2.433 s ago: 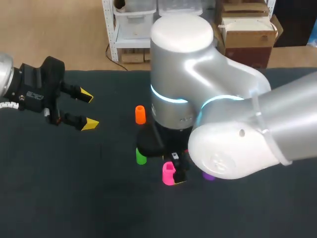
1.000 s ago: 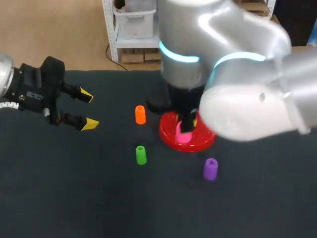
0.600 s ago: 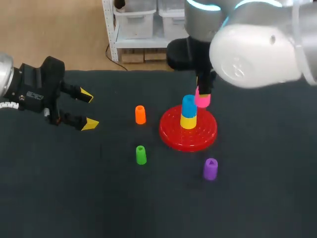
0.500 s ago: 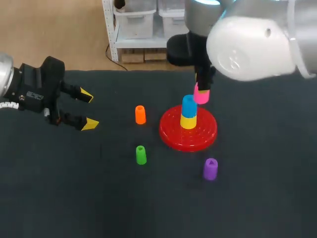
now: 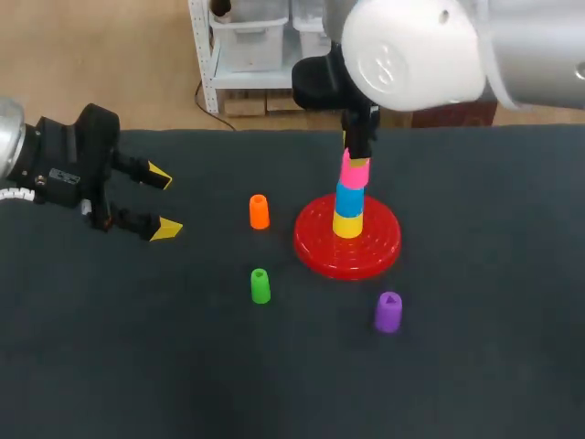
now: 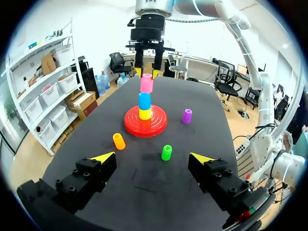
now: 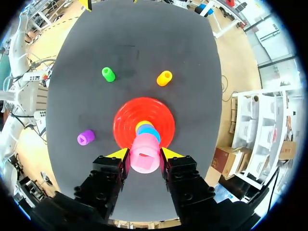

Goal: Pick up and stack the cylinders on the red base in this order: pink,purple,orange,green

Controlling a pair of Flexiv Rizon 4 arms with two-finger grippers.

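Clamping pink cylinder [image 7: 145,155] over blue cylinder [image 7: 153,133]: right pincer [image 7: 144,153]; grip plain only wrist-side | left pincer [image 6: 151,157] wide

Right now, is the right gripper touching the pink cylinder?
Touching. The right wrist view shows the right gripper with both fingers pressed against opposite sides of the pink cylinder, no gap visible.

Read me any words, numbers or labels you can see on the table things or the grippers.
Left gripper: small white print on its black body, too blurred to read.
Red base, pink cylinder: no text visible.
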